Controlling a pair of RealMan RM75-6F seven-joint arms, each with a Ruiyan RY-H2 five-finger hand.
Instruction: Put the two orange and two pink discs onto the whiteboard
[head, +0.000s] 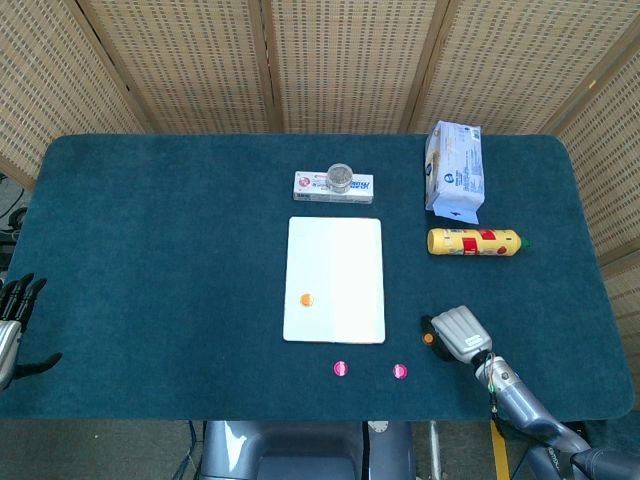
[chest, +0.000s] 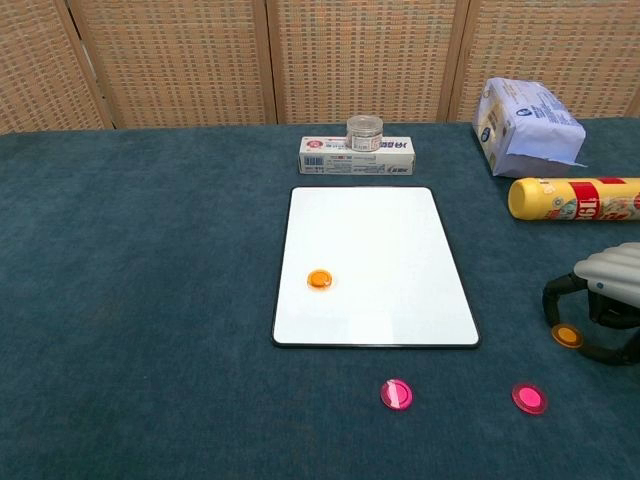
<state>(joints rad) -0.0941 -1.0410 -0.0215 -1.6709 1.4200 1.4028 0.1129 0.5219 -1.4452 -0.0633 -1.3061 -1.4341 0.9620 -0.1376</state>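
The whiteboard (head: 340, 260) (chest: 380, 250) lies at the table's middle with one orange disc (head: 306, 299) (chest: 319, 279) on its left part. A second orange disc (head: 428, 339) (chest: 567, 336) lies on the cloth to the board's right, between the thumb and a curved finger of my right hand (head: 460, 333) (chest: 606, 300); both are closing on it. Two pink discs (head: 340, 368) (head: 400, 371) rest on the cloth in front of the board, also seen in the chest view (chest: 396, 394) (chest: 529, 398). My left hand (head: 12, 320) hangs at the far left edge, fingers spread, holding nothing.
Behind the board sits a small box (chest: 357, 156) with a jar (chest: 365, 131) on it. A yellow bottle (head: 474, 241) (chest: 575, 198) and a white-blue pack (head: 455, 171) (chest: 525, 125) lie at the right, beyond my right hand. Wicker screens stand behind the table.
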